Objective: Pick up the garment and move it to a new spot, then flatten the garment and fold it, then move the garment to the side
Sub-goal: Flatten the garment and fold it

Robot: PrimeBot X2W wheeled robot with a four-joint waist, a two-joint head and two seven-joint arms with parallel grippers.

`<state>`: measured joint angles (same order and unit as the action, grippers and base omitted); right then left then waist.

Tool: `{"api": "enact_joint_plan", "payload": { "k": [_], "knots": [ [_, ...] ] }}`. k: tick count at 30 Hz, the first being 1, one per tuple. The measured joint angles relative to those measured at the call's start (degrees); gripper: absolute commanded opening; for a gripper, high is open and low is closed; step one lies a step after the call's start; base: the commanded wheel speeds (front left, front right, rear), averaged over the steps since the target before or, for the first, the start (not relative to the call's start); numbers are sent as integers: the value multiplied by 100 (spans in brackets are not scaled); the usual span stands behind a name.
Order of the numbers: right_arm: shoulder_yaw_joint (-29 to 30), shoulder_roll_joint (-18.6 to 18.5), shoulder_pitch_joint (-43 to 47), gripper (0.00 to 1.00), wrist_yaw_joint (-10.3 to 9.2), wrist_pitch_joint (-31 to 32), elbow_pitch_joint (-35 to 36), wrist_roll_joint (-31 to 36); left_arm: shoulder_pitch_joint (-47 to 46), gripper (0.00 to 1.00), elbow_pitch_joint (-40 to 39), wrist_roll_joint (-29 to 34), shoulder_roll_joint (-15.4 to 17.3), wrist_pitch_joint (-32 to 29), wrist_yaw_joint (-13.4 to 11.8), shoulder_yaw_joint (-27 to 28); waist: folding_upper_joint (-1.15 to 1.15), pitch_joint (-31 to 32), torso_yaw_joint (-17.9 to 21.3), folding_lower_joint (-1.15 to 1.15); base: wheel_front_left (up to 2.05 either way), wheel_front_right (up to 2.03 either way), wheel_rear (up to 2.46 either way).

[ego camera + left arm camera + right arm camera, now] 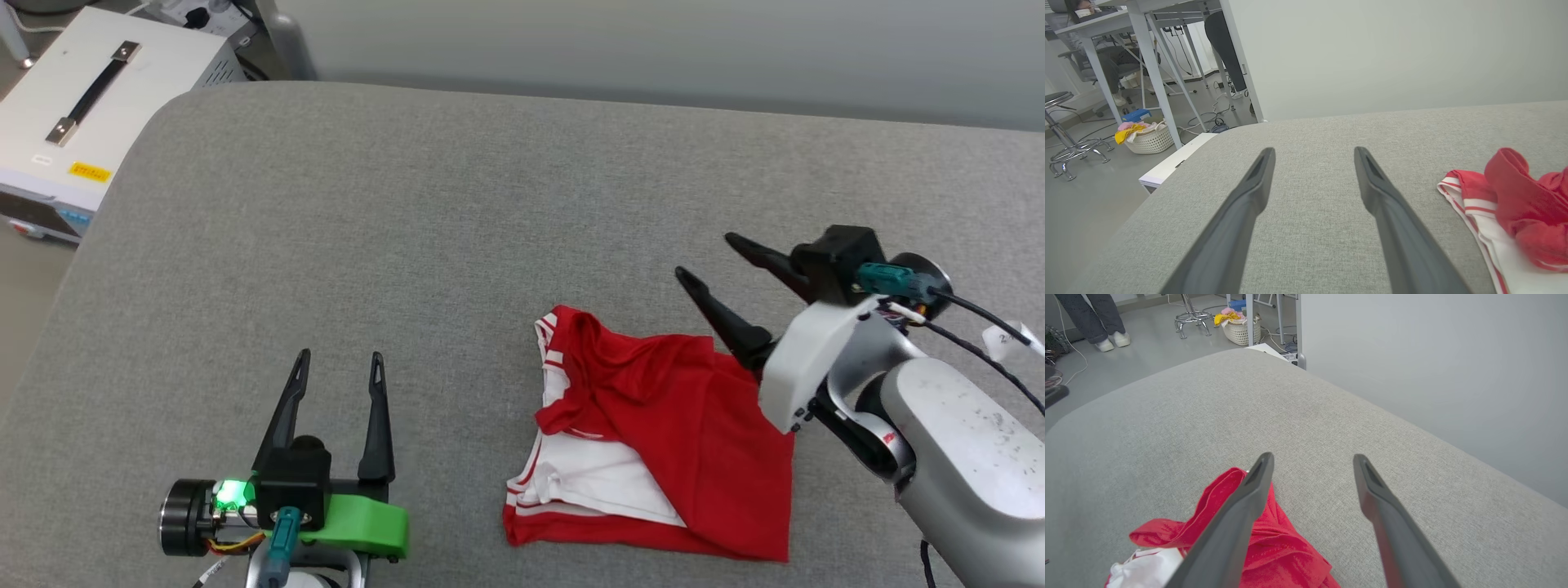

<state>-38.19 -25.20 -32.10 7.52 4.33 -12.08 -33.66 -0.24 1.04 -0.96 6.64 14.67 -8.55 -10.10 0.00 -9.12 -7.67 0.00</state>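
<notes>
Head view: the garment (653, 425), a red jersey with white sleeves and striped trim, lies rumpled and partly folded on the right of the grey padded bench (408, 204). The right fingers (722, 318) are spread wide and hold nothing at the garment's far right corner; they are well above the cloth. The left fingers (286, 408), also spread and empty, sit over bare bench well apart from the garment, on its left. A white case (90, 90) with a black handle stands off the bench's far left corner.

Left wrist view: the left fingers (1241, 220) frame open bench (1331, 130), with the garment (1523, 212) at the right edge. A laundry basket (1149, 139) stands on the floor beyond.

Right wrist view: the right fingers (1392, 522) gape apart. One crosses in front of the garment's (1274, 547) red folds and the other is over bare bench (1208, 416). A person's legs (1098, 318) stand on the floor beyond
</notes>
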Motion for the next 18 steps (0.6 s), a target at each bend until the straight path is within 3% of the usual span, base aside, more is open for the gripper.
{"api": "enact_joint_plan", "payload": {
  "k": [5, 11, 18],
  "knots": [
    [1105, 231, 692, 100, 0, -801, 123, 768, 35, 100, -36, 13, 40, 0, 1, -11, 0, 155, 202, 0, 0, 0, 0],
    [2586, 851, 1616, 100, 0, -1644, 244, 1794, 128, 100, -88, 38, 67, 0, 0, -47, 0, 359, 383, 0, 0, 0, 0],
    [3398, 1547, 2571, 100, 0, -1873, 702, 2425, 266, 100, -97, 40, 132, 0, -3, -80, 0, 572, 540, 0, 0, 0, 0]
  ]
}}
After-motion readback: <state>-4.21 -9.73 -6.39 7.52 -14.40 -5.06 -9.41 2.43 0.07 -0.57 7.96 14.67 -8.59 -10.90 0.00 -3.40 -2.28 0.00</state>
